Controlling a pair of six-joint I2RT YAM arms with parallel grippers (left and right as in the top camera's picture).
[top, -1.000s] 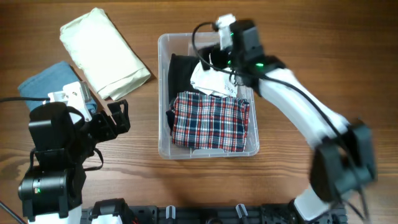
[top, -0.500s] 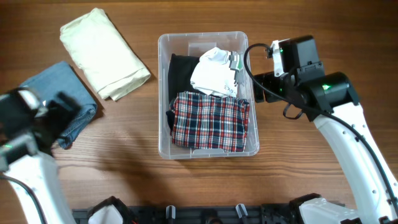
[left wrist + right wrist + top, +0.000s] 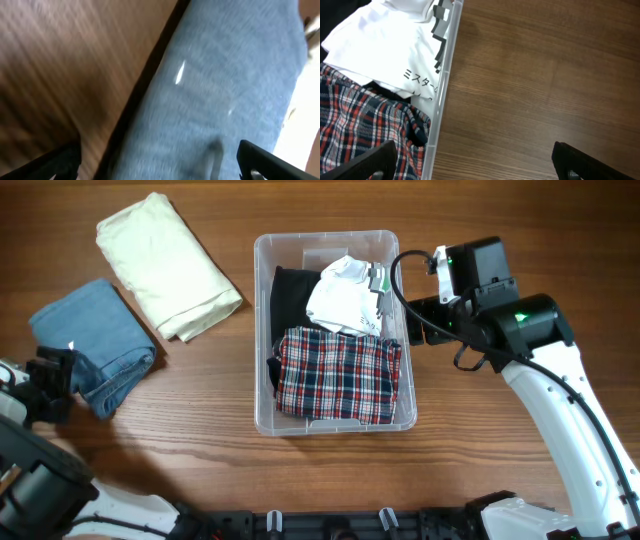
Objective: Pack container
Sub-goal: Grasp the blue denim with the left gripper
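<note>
I had the desk (image 3: 300, 480) under everything, with the container (image 3: 259, 330) at its middle, between the two arms. Outside it, well to its left, the folded cream garment (image 3: 168, 265) lay at the far side, and the folded denim piece (image 3: 92, 340) lay just beside that, nearer the robot's base. Inside, a plaid shirt (image 3: 338, 375) filled the near half, and a white printed top (image 3: 340, 300) lay over a black garment (image 3: 293, 298) in the far half. So I reckoned three pieces were packed and two were left to go in. My left gripper (image 3: 160, 167) hung over the denim's edge, fingers spread wide with nothing between them; I judged the denim to be my next pick. My right gripper (image 3: 472, 165) was likewise released and empty, hovering just outside the container's right wall.
</note>
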